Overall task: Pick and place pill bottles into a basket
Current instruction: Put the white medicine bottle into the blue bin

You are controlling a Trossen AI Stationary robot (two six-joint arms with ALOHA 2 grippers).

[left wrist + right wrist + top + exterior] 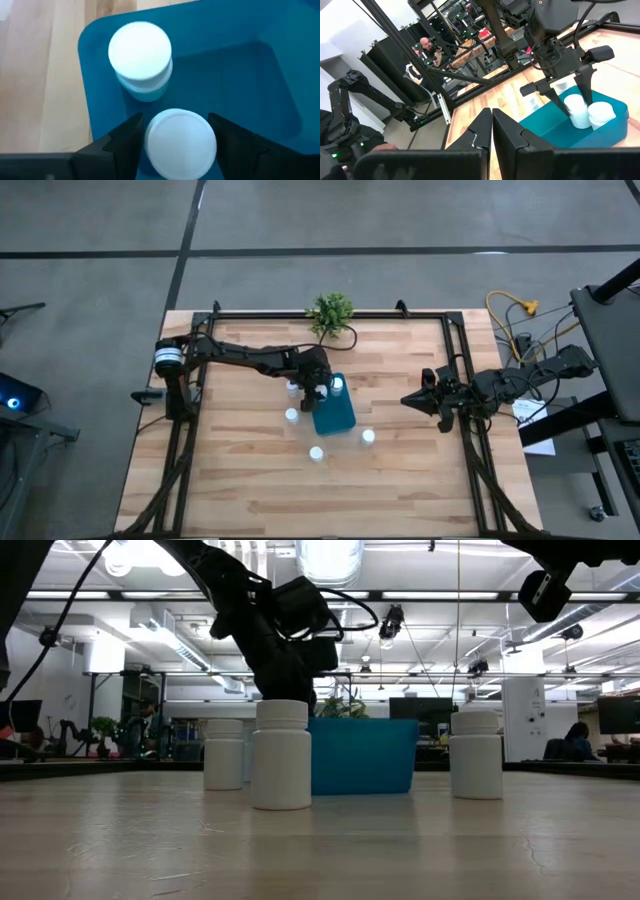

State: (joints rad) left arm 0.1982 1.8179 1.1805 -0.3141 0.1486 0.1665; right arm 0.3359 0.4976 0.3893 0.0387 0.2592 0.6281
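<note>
Table [250,480]: pale wood-plank top carrying both arms, the basket and the loose bottles.
Basket [340,418]: teal-blue bin near the table's middle, long axis running from the plant [330,311] side toward the near edge.
Left gripper [175,145]: poised over the basket's plant-side end, pointing down; fingers parted, one on each side of a bottle, with a slight gap visible on both sides. Judged a release under way, not a firm hold.
Right gripper [491,122]: parked at the table's right edge, well apart from the basket, fingers pressed together, empty.
Bottle between the fingers [181,145]: upright inside the basket, cap up, long axis vertical, directly below the left gripper.
Second bottle in basket [140,55]: upright, just beside the first, in a basket corner.
Loose bottles: one at the basket's left [292,415], one ahead of it [316,452], one to its right [368,436], all upright; another partly hidden by the left arm.
Nearer arm: left, for all but the one to the basket's right.
Coming move, judged: lift straight up clear of the caps.
</note>
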